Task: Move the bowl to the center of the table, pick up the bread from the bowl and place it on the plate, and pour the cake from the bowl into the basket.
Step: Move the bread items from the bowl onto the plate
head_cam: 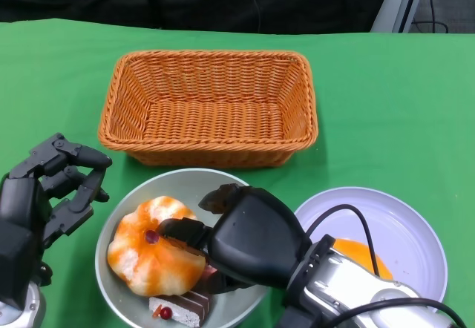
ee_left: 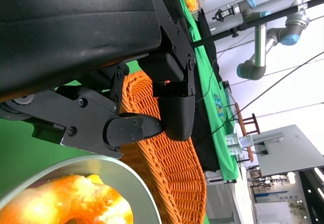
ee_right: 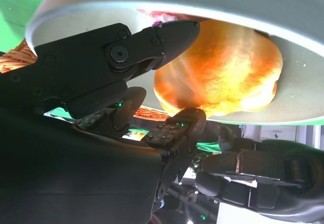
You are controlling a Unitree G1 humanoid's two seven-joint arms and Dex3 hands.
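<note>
The right hand has a glossy, rounded black shell; its silver forearm carries a looping black cable; the left hand is matte black with blocky, screw-pinned finger links; small green lights glow between the right hand's fingers.

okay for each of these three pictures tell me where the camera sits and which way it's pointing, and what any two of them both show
Head view: high on the robot, looking down at the table; bowl, basket, plate, left hand and right hand show.
Right wrist view: behind the right hand, facing the bread in the bowl.
Left wrist view: behind the left hand, facing the basket.
Shared: all three show the bread.
</note>
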